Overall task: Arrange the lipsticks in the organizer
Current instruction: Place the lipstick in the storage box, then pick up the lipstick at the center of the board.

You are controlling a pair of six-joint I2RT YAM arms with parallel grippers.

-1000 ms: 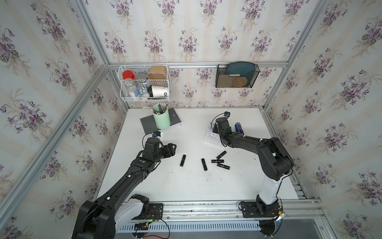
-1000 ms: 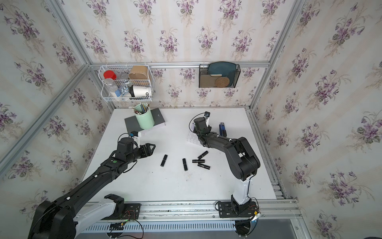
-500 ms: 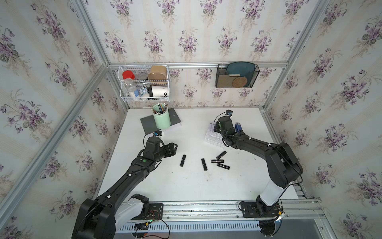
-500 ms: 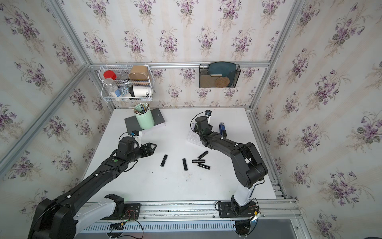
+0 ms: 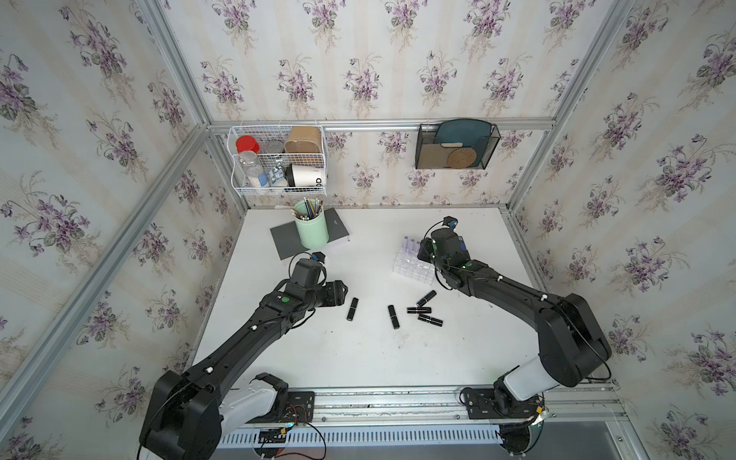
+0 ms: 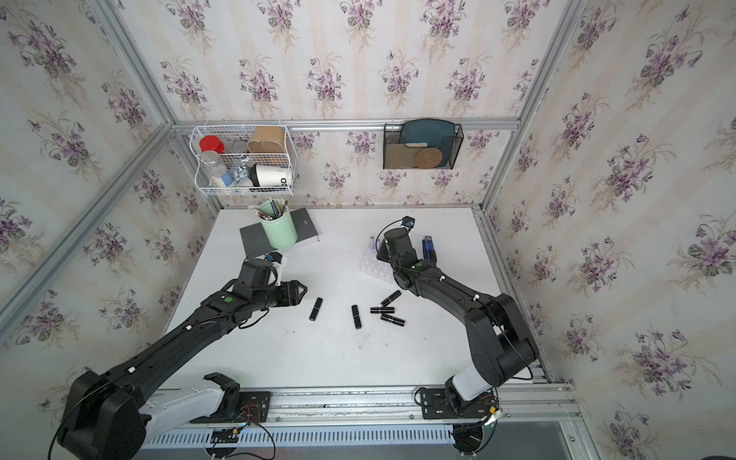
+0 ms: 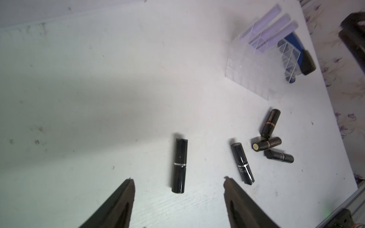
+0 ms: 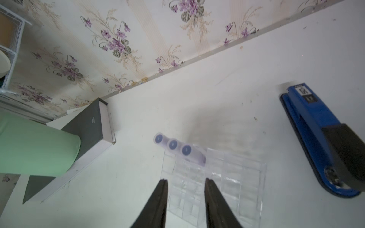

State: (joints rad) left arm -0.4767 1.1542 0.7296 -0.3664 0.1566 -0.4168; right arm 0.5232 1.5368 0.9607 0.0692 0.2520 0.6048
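White tabletop (image 5: 358, 358), floral wallpaper on 3 sides. Clear organizer (image 5: 412, 267) sits right of centre, toward the back, w/ a blue stapler (image 8: 316, 138) just beside it on the far side from the arms' middle. 3 lilac lipsticks (image 8: 172, 145) stand side by side in one edge row of its cells, the row nearest the back wall. 5 black lipsticks (image 5: 419, 310) lie flat on the table in front of the organizer: 3 in a loose cluster near it, one (image 5: 393, 317) just left of the cluster, and one (image 5: 352, 308) further left, apart from the rest.

L gripper (image 7: 178, 179) is well above the table near that leftmost tube, jaws wide apart, gripping nothing; in the wrist view the tube's near end lies between the tips, touching neither.

R gripper (image 8: 186, 179) hangs over the organizer, jaws a little apart, nothing clamped btwn them.

Mint pen cup (image 5: 311, 229) stands at a dark notebook (image 5: 284, 245), back left. Wire basket (image 5: 278, 159) hangs on the wall above.
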